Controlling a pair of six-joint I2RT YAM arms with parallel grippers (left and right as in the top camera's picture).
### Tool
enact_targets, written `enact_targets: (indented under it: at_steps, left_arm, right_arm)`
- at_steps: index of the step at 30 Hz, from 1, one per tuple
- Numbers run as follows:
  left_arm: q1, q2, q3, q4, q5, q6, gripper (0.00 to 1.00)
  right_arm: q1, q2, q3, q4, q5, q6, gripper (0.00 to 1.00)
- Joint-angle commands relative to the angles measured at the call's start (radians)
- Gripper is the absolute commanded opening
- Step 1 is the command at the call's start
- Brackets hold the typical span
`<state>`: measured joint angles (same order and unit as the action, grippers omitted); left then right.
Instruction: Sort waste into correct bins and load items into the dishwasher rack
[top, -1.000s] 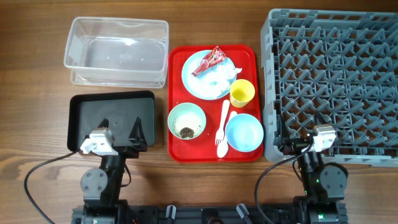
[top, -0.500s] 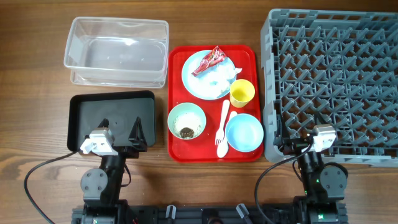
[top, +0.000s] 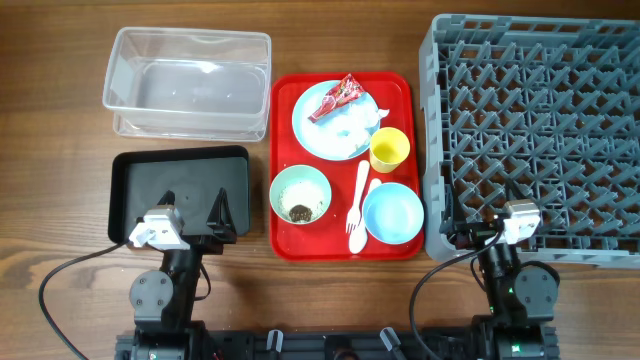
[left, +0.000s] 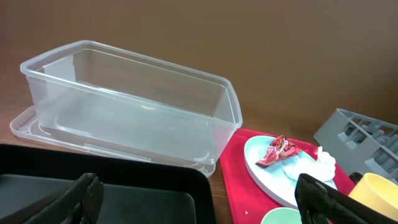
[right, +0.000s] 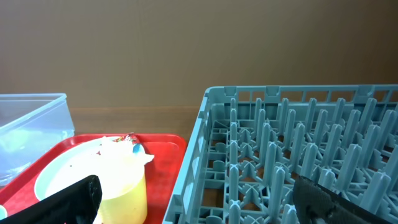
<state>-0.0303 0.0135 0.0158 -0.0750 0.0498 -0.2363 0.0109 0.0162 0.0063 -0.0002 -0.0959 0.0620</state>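
Left gripper (top: 193, 215) near-left of red tray (top: 283, 240), jaws spread, empty — right gripper (top: 480, 218) near-right, likewise. Likely first step: red wrapper (top: 336, 98), on blue plate (top: 312, 135) at tray's far end. Long axis diagonal, near-left to far-right. Pinch across narrow width from above, clear of tissue (top: 357, 121) — then lift straight up.

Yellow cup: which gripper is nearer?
Right. The right gripper sits by the dishwasher rack, diagonally off the yellow cup; the left gripper is over the black tray, across the red tray.

Tub (top: 187, 85) behind shallow tray (top: 180, 185) — serving tray (top: 395, 95) between them and rack (top: 540, 130)
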Motion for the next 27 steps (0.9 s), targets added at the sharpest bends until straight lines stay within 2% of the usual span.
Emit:
enact_targets:
  at_steps: [1,6,9,16,21,27]
  left_arm:
    - [0.005,-0.011,-0.01,0.001,-0.01,0.023,1.0]
    - [0.006,-0.01,-0.01,0.001,-0.014,0.023,1.0]
    - [0.006,0.002,-0.01,0.0,-0.021,0.023,1.0]
    - [0.005,0.089,0.053,-0.04,-0.021,0.016,1.0]
    - [0.005,0.265,0.209,-0.158,-0.021,0.016,1.0]
    - [0.005,0.569,0.495,-0.344,-0.018,0.016,1.0]
  right_arm:
    - [0.004,-0.011,-0.001,0.003,0.009,-0.006,1.0]
    - [0.004,-0.011,-0.001,0.003,0.009,-0.005,1.0]
    - [0.004,-0.008,-0.001,0.003,0.009,0.079,1.0]
    - [0.004,0.067,0.073,-0.055,0.009,0.087,1.0]
    - [0.004,0.205,0.2,-0.108,0.01,0.087,1.0]
    - [0.004,0.436,0.446,-0.277,0.008,0.084,1.0]
